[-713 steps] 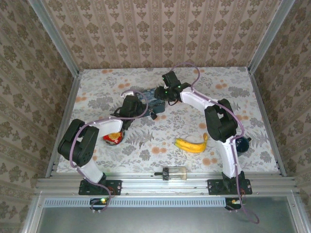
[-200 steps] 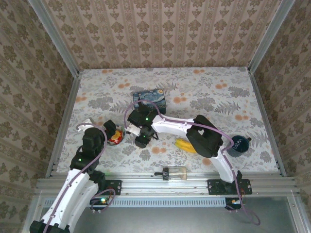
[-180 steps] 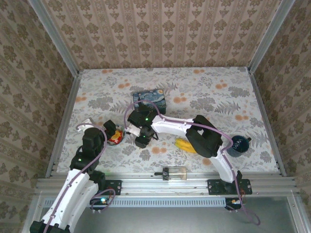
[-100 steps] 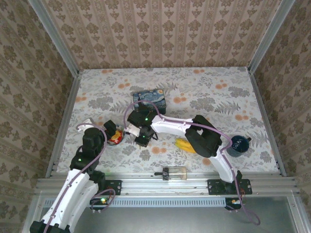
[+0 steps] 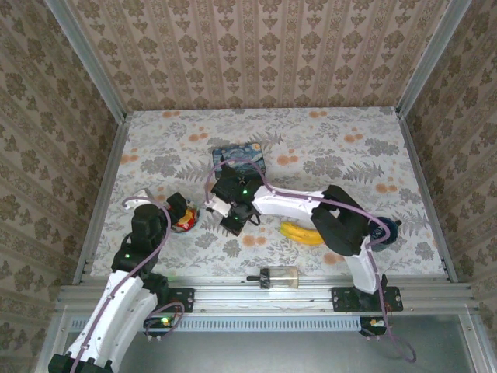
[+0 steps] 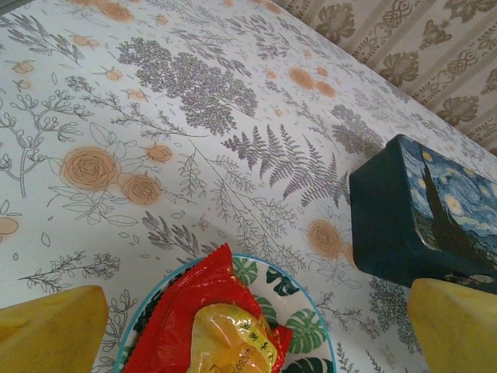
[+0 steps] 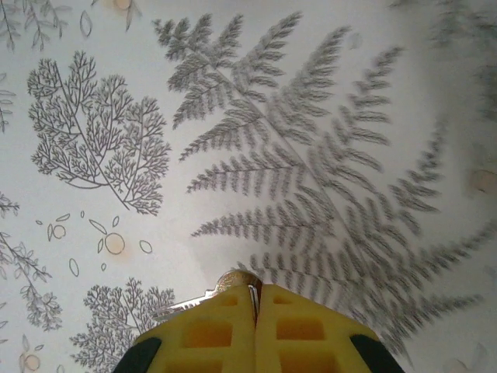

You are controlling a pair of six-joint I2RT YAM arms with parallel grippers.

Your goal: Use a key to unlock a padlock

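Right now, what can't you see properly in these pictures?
Metal bit in the right gripper: right wrist view, the shut fingers cover most of it; key or not, unclear.
Bowl: left wrist view, cut by the bottom edge, packet on top.
Tin: left wrist view, cut by the right edge.
Dark round thing: top view, right arm hides part.

a blue painted tin box [image 5: 239, 158] stands mid-bench on the floral bench [image 5: 342, 140], and a banana [image 5: 303, 233] lies nearer, to its right. a leaf-patterned bowl [image 6: 301, 326] holds a red snack packet [image 6: 203, 311]. a clear cylinder with a black cap [image 5: 281, 276] lies at the near edge.
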